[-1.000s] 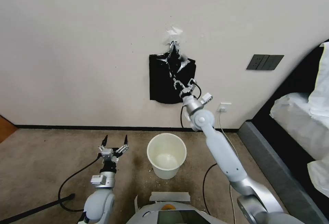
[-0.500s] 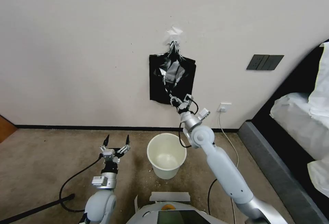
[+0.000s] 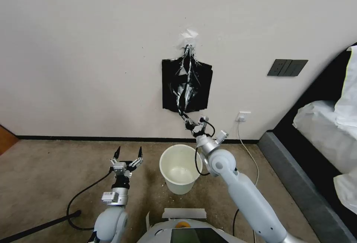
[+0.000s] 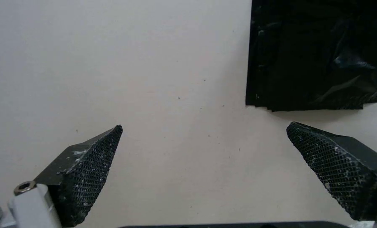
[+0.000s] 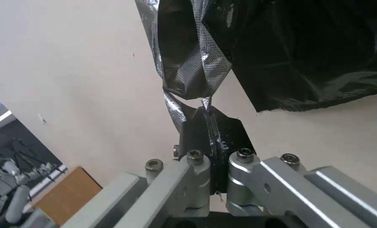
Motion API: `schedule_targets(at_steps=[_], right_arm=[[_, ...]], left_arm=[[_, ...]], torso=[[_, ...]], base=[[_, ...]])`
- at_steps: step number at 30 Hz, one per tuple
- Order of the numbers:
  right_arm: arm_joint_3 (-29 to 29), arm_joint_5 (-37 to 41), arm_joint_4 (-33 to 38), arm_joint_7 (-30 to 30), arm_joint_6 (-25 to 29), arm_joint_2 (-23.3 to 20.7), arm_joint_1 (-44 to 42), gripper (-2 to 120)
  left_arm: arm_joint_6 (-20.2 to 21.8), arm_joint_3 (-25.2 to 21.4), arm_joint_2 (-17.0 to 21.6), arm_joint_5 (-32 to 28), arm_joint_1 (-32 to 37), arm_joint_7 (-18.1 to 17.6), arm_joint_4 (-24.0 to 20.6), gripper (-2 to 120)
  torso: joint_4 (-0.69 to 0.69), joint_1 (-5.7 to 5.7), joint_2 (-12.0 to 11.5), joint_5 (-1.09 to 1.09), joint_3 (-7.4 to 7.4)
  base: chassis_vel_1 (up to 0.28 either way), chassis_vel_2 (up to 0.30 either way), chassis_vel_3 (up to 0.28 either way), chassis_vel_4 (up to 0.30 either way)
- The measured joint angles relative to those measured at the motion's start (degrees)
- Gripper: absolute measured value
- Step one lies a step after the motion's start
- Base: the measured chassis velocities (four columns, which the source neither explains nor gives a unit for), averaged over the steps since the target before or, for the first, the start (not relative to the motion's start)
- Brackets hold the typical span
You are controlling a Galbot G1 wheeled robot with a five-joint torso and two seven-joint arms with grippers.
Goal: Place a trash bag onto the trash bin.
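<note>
Trash bag (image 3: 187, 83) stretched taut from wall stack (image 3: 169, 90), pinched in closed right claw (image 3: 190, 123) above trash bin (image 3: 181, 168). Left claw (image 3: 128, 154) spread open beside bin, empty.

The lower corner of the trash bag (image 5: 188, 79) is hidden between the closed fingers of the right gripper (image 5: 208, 109). The stack of bags (image 4: 319, 53) is cut off by the picture's edge in both wrist views. The bed (image 3: 327, 124) is cropped at the head view's right edge.
</note>
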Motion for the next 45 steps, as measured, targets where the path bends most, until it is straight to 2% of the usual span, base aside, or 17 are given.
schedule_targets(at_steps=[17,23,28,35,41,44,45], right_arm=[[-0.77,-12.34,3.21,-2.44,1.36,-4.80,-7.29,0],[-1.18,-14.60,3.32,-2.86,1.75,-5.16,-8.26,0],[-1.47,-20.24,2.99,-4.06,2.72,-6.35,-10.47,0],[-1.49,-21.96,3.19,-4.32,3.11,-7.07,-11.38,0],[-2.32,-23.90,3.32,-4.06,3.25,-7.41,-10.91,0],[-2.21,-21.71,4.75,-2.43,3.00,-7.28,-9.06,0],[-2.21,-21.71,4.75,-2.43,3.00,-7.28,-9.06,0]], left_arm=[[1.24,1.70,5.35,-0.73,-0.50,-0.01,-4.40,100],[1.31,1.88,5.55,-0.94,-0.57,-0.01,-4.42,100],[1.53,3.16,6.24,-0.96,-0.73,-0.01,-5.21,100],[1.80,3.98,7.60,-0.97,-0.88,-0.01,-6.20,100],[3.00,5.60,11.70,-1.30,-1.93,-0.07,-8.71,100],[4.76,6.81,16.91,-3.07,-3.93,-0.20,-10.77,100],[4.76,6.81,16.91,-3.07,-3.93,-0.20,-10.77,100]], torso=[[0.00,0.00,0.00,0.00,0.00],[0.00,0.00,0.00,-0.01,0.00],[0.00,0.00,0.00,0.00,0.00],[0.00,0.00,0.00,-0.01,0.00],[0.00,0.00,0.00,-0.01,0.00],[0.00,0.00,0.00,-0.01,0.00],[0.00,0.00,0.00,-0.01,0.00]], base=[[0.000,0.000,0.000,0.000],[0.000,0.000,0.000,0.000],[0.000,0.000,0.000,0.000],[0.000,0.000,0.000,0.000],[0.000,0.000,0.000,0.000],[0.000,0.000,0.000,0.000],[0.000,0.000,0.000,0.000]])
